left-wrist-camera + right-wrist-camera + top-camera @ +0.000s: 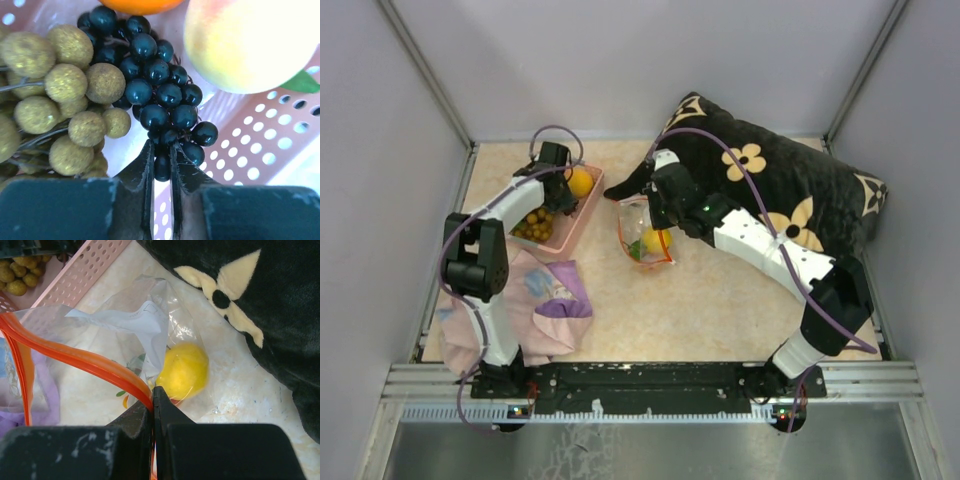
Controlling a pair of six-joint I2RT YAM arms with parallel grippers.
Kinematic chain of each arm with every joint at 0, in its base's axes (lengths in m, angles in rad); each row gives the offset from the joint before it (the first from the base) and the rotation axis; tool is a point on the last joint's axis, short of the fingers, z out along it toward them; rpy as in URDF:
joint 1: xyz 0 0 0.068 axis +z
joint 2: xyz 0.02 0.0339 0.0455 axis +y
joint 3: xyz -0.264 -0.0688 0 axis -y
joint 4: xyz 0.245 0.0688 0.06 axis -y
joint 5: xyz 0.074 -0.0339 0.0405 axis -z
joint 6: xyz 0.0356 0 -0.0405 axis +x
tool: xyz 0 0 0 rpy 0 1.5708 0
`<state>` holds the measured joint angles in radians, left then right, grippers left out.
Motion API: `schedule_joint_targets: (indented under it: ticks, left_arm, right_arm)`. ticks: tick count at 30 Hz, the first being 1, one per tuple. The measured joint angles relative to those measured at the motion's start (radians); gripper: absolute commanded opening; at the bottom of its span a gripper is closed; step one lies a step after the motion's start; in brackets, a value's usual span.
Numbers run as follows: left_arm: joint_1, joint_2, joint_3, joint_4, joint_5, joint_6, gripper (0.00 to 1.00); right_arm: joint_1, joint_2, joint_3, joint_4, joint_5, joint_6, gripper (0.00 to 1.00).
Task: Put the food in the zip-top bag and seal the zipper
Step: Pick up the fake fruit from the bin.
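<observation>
My left gripper [161, 152] [552, 190] is down in the pink basket [575, 225], shut on the dark purple grape bunch [155, 90]. The olive-brown grape bunch [65, 110] lies beside it. A yellow-orange round fruit [250, 42] [581, 181] and an orange fruit [140, 5] sit at the basket's far end. My right gripper [153, 395] [658, 205] is shut on the orange-red zipper [85, 362] of the clear zip-top bag [645, 235] and holds its mouth up. A yellow fruit [184, 371] and something with green leaves lie inside the bag.
A black pillow with cream flowers [790, 190] lies at the back right, close behind the bag. A pink-purple folded cloth [545, 300] lies at the front left beside my left arm. The walls close in on three sides.
</observation>
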<state>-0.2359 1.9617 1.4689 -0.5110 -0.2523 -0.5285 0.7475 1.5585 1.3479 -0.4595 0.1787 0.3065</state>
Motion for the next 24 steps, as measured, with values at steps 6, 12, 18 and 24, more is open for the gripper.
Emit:
schedule_joint_targets:
  ticks: [6,12,18,24]
  left_arm:
    - [0.001,-0.102,0.0,-0.016,0.018,0.051,0.0]
    - [0.002,-0.177,0.0,-0.054,0.045,0.084,0.0]
    - [0.002,-0.259,0.0,-0.102,0.071,0.116,0.0]
    - [0.002,-0.401,-0.032,-0.103,0.117,0.158,0.0]
  right_arm:
    - [0.0,-0.004,0.0,0.001,0.0,0.0,0.0]
    - [0.0,-0.024,-0.002,0.002,0.0,0.001,0.0]
    - [0.0,-0.045,-0.013,0.001,0.0,0.003,0.0]
    - [0.0,-0.045,-0.013,0.002,0.0,0.003,0.0]
